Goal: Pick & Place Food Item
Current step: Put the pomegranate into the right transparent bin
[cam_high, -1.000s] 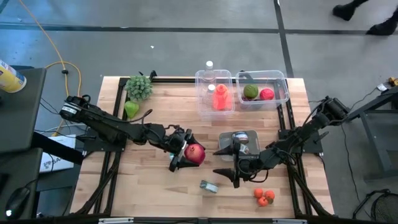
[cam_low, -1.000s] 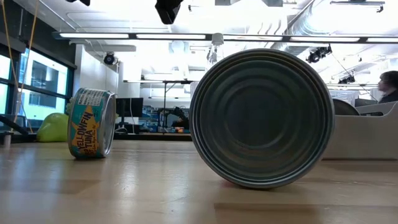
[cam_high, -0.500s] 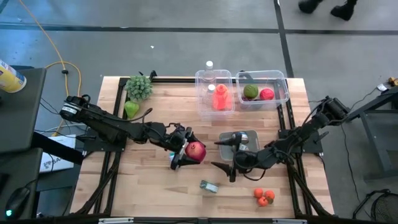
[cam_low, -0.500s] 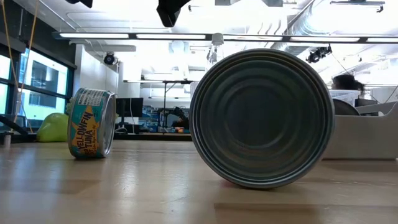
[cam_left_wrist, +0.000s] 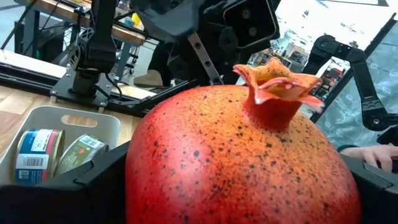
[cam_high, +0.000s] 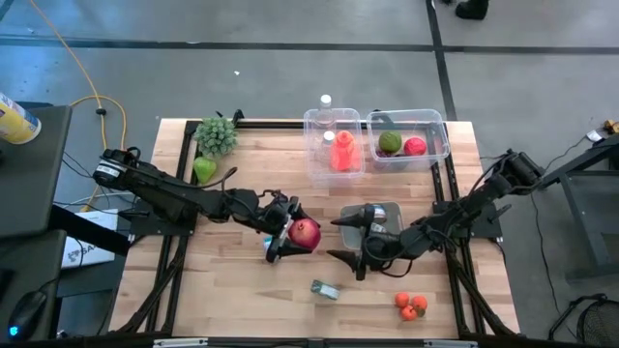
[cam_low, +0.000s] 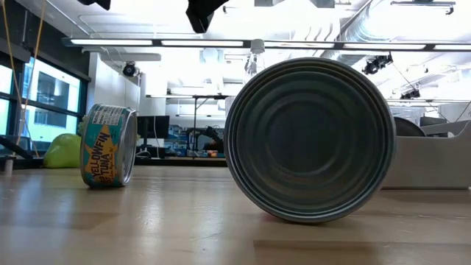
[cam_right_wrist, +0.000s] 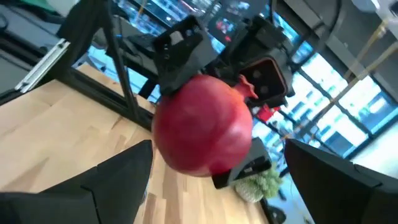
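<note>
One round, speckled red pomegranate [cam_high: 305, 233] near centre of the pale wooden plank surface [cam_high: 242, 280], pinched in left hand [cam_high: 286, 237]. Right hand [cam_high: 340, 243] at its 3 o'clock, spread wide, empty. Two clear plastic bins [cam_high: 334, 145] at 12 o'clock.

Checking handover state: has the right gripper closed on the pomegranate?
No. In the high view the right gripper stands open, short of the pomegranate, which the left gripper holds.

Grey floor [cam_high: 290, 58], bright ceiling lights [cam_low: 221, 42]
</note>
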